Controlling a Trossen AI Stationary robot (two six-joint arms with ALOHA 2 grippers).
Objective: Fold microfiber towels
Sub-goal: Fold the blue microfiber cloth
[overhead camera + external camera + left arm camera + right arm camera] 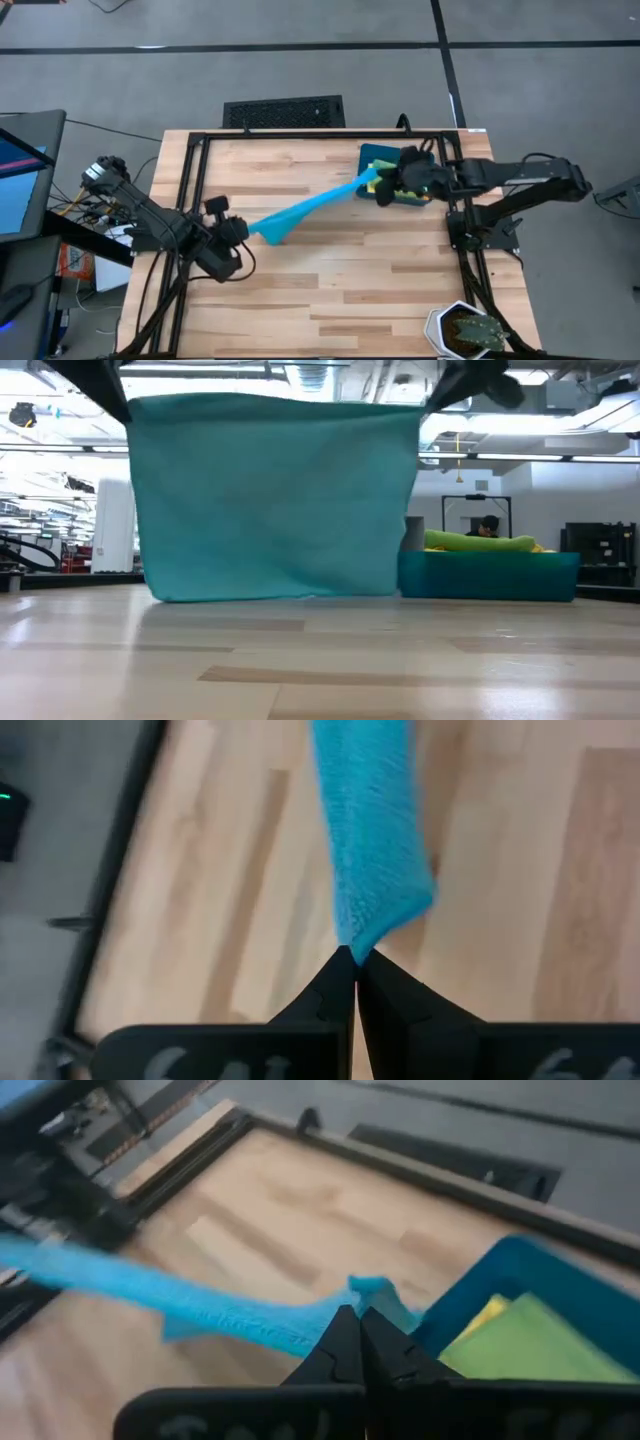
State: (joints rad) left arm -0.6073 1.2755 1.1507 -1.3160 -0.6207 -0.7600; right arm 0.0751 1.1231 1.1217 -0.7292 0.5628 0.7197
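Both pairs of jaws are clamped tight, each on one top corner of the single blue towel (305,211), which hangs stretched between them above the tabletop (330,290). One teal bin (378,160) sits at about two o'clock on the tabletop, holding one green towel (520,1345) and one yellow towel (482,1315). Left gripper (243,232) is near nine o'clock; right gripper (388,185) hangs over the bin's edge.

No legible text, label, brand, number or sign in any view. Pale raised marks show on the left gripper (354,982) housing, just behind its fingers, but they are cut off at the frame edge and unreadable.
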